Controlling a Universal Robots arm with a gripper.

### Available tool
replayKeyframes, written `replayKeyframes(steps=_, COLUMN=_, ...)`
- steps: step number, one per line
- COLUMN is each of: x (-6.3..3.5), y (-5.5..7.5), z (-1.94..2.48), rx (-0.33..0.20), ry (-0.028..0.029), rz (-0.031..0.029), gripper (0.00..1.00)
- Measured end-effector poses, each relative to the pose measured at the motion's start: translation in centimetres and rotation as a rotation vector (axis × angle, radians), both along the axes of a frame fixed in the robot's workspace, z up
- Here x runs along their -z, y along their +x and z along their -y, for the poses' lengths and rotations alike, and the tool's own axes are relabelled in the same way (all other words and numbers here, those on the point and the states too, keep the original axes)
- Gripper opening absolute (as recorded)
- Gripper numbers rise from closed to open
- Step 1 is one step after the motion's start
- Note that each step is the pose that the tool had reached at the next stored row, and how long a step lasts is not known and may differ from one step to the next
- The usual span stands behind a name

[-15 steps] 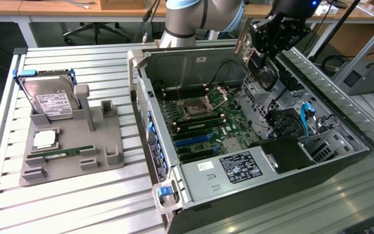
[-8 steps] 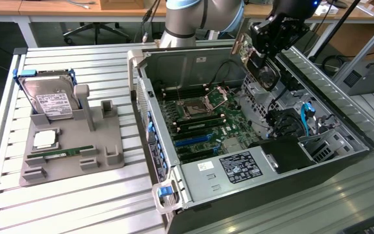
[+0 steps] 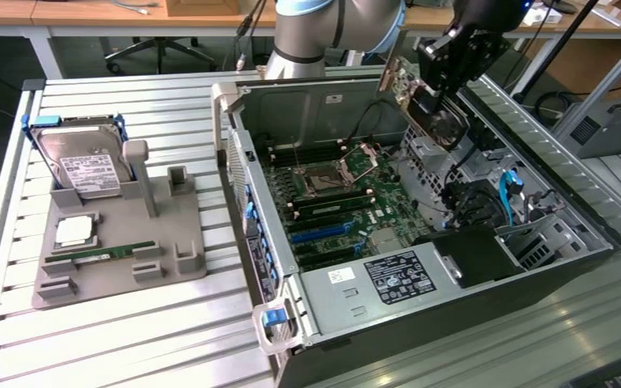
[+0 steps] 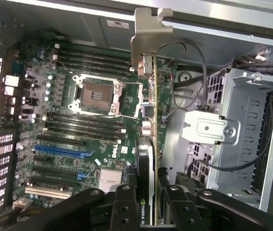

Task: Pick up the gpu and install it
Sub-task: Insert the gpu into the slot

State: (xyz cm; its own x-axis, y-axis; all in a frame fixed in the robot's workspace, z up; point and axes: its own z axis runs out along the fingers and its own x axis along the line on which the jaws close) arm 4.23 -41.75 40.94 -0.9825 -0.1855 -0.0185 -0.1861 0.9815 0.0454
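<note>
The jaws were clamped on the long edge of the graphics card (image 3: pixel 440 121), near its middle, holding it in the air at the upper right of the exterior view, above the open computer case (image 3: pixel 601 234). Its long axis ran out both ways from the jaws, with the silver bracket (image 4: pixel 148 29) at one end. It hung tilted, clear of the motherboard (image 3: pixel 332 194). The blue and black card slots (image 3: pixel 322 234) lay lower and further left in that frame, so the card was probably not yet lined up over them.
</note>
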Motion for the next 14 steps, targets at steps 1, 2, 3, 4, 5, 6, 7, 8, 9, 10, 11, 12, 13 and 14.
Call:
replayKeyframes(steps=1, x=0.0, y=0.0, z=0.0, rx=-0.013, ry=-0.0005, rz=0.0, gripper=0.27)
replayKeyframes(steps=2, x=0.0, y=0.0, z=0.0, rx=-0.03, ry=-0.001, rz=0.0, gripper=0.27)
replayKeyframes(steps=3, x=0.0, y=0.0, z=0.0, rx=-0.043, ry=-0.0016, rz=0.0, gripper=0.27)
replayKeyframes(steps=4, x=0.0, y=0.0, z=0.0, rx=-0.073, ry=-0.0028, rz=0.0, gripper=0.27)
replayKeyframes(steps=5, x=0.0, y=0.0, z=0.0, rx=-0.093, ry=-0.0035, rz=0.0, gripper=0.27)
replayKeyframes(steps=6, x=0.0, y=0.0, z=0.0, rx=-0.107, ry=-0.0039, rz=0.0, gripper=0.27)
replayKeyframes(steps=7, x=0.0, y=0.0, z=0.0, rx=-0.138, ry=-0.0048, rz=0.0, gripper=0.27)
replayKeyframes(steps=8, x=0.0, y=0.0, z=0.0, rx=-0.159, ry=-0.0051, rz=0.0001, gripper=0.27)
replayKeyframes(steps=9, x=0.0, y=0.0, z=0.0, rx=-0.174, ry=-0.0054, rz=0.0001, gripper=0.27)
replayKeyframes(steps=10, x=0.0, y=0.0, z=0.0, rx=-0.192, ry=-0.0058, rz=0.0001, gripper=0.27)
replayKeyframes(steps=11, x=0.0, y=0.0, z=0.0, rx=-0.207, ry=-0.0062, rz=0.0001, gripper=0.27)
replayKeyframes(steps=12, x=0.0, y=0.0, z=0.0, rx=-0.221, ry=-0.0065, rz=0.0001, gripper=0.27)
replayKeyframes(steps=13, x=0.0, y=0.0, z=0.0, rx=-0.235, ry=-0.0069, rz=0.0001, gripper=0.27)
replayKeyframes(steps=14, x=0.0, y=0.0, z=0.0, rx=-0.249, ry=-0.0073, rz=0.0001, gripper=0.27)
